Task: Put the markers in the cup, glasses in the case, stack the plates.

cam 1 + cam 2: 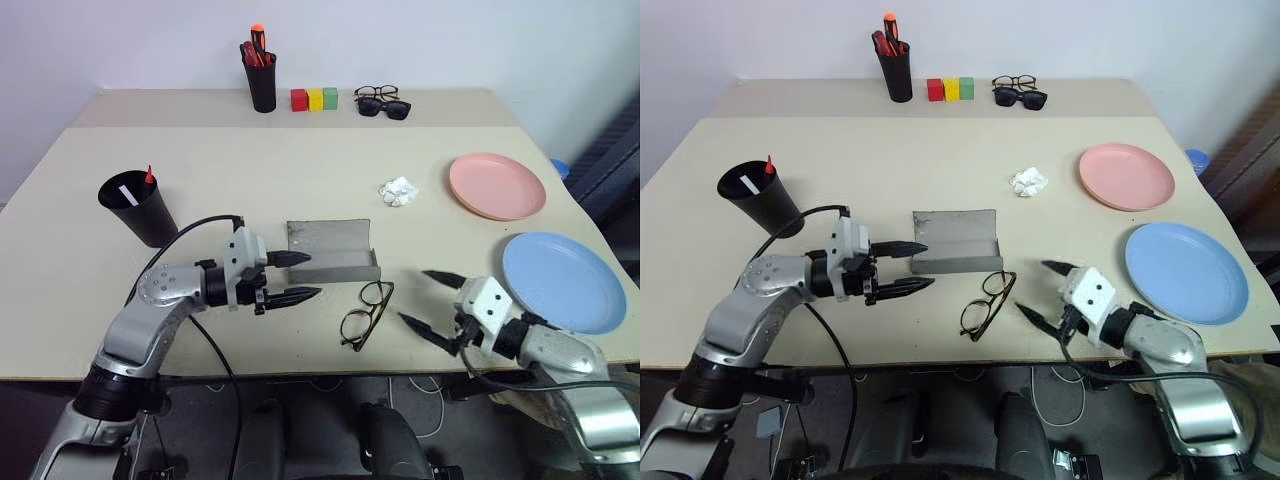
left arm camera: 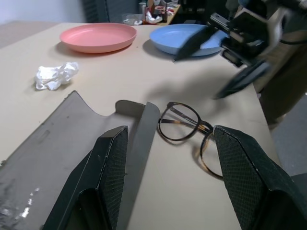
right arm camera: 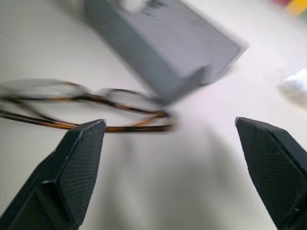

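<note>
Left eye view, contents listed by size. Worktop (image 1: 250,190): beige, rectangular, set against a pale wall; a raised rear strip is seen along the wall side.

Blue plate (image 1: 563,281): laid flat near the right edge, just beyond the right gripper (image 1: 428,297). Pink plate (image 1: 497,185): laid flat farther back on the right, apart from the blue one, not stacked.

Case (image 1: 330,251): grey, lying open at mid-worktop, lid raised toward the rear, nothing inside. Left gripper (image 1: 295,276): held at the case's left end, jaws parted, nothing grasped; one finger is over the case's near corner.

Cup (image 1: 138,208): black, tapered, at the left; a red marker (image 1: 149,176) and a white-bodied marker (image 1: 126,194) are seen standing in it.

Glasses (image 1: 365,313): thin-rimmed, folded, lying on the worktop just in front of the case's right corner, between the two grippers. Right gripper: jaws spread wide and released, pointed toward the glasses, not touching them.

Pen holder (image 1: 262,80): black, on the rear strip, filled with red and orange markers. Sunglasses (image 1: 385,107) and a second pair of spectacles (image 1: 376,93): rear strip, right of centre. Three blocks (image 1: 314,99), red, yellow, green: in a row beside the holder. Crumpled tissue (image 1: 398,191): between case and pink plate.
</note>
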Robot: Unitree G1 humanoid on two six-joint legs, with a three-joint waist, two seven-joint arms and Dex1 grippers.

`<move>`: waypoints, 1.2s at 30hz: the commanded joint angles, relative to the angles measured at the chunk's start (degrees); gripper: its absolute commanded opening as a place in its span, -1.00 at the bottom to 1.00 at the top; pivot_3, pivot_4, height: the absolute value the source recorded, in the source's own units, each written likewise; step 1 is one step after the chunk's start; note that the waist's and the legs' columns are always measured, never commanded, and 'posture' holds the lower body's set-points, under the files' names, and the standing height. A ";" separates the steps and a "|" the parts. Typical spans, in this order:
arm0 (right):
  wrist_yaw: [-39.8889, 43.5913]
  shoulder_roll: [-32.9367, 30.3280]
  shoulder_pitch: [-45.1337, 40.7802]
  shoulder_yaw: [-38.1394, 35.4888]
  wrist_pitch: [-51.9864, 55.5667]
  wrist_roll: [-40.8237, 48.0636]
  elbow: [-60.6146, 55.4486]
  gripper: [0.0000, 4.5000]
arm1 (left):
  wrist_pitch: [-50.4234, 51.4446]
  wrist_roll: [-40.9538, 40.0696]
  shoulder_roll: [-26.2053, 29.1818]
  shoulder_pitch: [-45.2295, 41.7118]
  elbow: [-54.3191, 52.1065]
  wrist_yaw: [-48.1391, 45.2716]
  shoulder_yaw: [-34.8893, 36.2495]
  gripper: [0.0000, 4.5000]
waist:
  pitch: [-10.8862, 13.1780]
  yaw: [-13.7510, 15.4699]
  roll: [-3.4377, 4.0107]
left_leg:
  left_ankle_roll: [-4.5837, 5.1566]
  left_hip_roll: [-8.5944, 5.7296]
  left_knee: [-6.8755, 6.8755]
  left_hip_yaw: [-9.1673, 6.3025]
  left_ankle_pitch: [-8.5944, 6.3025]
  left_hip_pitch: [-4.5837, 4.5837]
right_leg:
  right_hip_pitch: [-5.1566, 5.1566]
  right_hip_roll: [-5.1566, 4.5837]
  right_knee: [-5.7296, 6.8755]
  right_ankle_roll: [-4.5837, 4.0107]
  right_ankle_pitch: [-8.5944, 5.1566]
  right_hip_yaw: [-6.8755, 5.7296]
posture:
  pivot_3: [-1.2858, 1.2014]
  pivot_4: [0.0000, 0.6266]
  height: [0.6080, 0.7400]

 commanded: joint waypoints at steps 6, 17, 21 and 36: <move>-13.17 -2.92 -4.91 4.67 -25.63 -18.32 14.88 0.96 | -2.10 0.88 -0.26 -0.84 0.47 -1.22 0.25 0.28 | 0.02 0.21 0.01 | 0.02 -0.01 -0.06 0.00 0.01 -0.01 | -0.01 0.00 0.01 0.00 0.00 0.00 | 0.03 -0.52 1.00; -15.03 -4.00 1.16 4.44 -29.25 -16.90 13.25 0.96 | -2.32 0.80 0.29 0.62 -0.31 -0.42 0.67 0.28 | 0.00 0.21 0.00 | 0.02 0.00 -0.03 0.00 0.02 0.04 | 0.07 0.00 0.04 -0.01 0.00 0.01 | 0.03 -0.52 1.00; -10.26 -2.16 3.11 5.09 -21.57 -7.05 9.21 0.96 | -2.47 1.00 0.19 0.16 0.25 -0.64 0.39 0.28 | 0.00 0.18 0.00 | 0.02 0.00 -0.02 -0.01 0.02 0.05 | 0.08 0.00 0.03 -0.01 0.00 0.01 | 0.03 -0.52 1.00; -20.71 -9.36 9.88 -13.26 51.05 82.96 -22.66 0.96 | -3.79 2.04 -1.51 -3.33 4.82 -3.83 -1.21 0.28 | 0.01 0.24 -0.02 | 0.04 0.04 -0.01 -0.02 0.00 0.03 | 0.09 -0.05 0.02 -0.04 0.00 0.03 | 0.03 -0.52 1.00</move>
